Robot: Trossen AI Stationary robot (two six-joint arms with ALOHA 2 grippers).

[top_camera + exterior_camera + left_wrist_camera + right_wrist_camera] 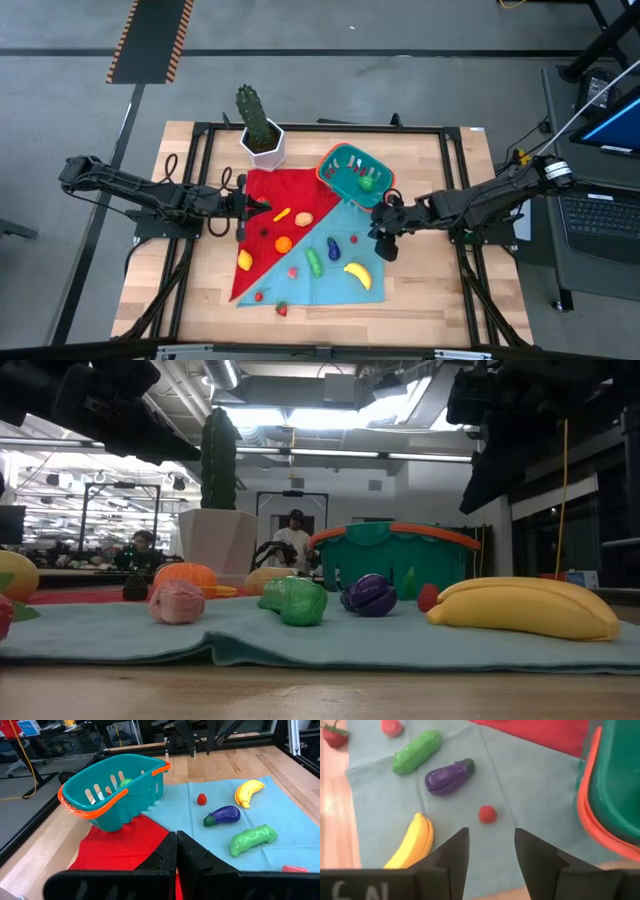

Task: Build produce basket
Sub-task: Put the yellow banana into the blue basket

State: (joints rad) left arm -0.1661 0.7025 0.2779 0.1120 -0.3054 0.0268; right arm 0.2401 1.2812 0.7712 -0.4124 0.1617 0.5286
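From above, the basket [354,170] sits at the far right of the cloths on the bench [420,290], with the right claw [385,232] just near of it; banana [357,274], eggplant [333,246] and cucumber [314,262] lie left of that claw. The left claw [252,207] hovers over the red cloth [270,215].

Its wrist view shows the fingers [165,857] pressed together, basket beyond.

The right wrist view shows spread, empty fingers [455,852], a red berry [487,814] just ahead.
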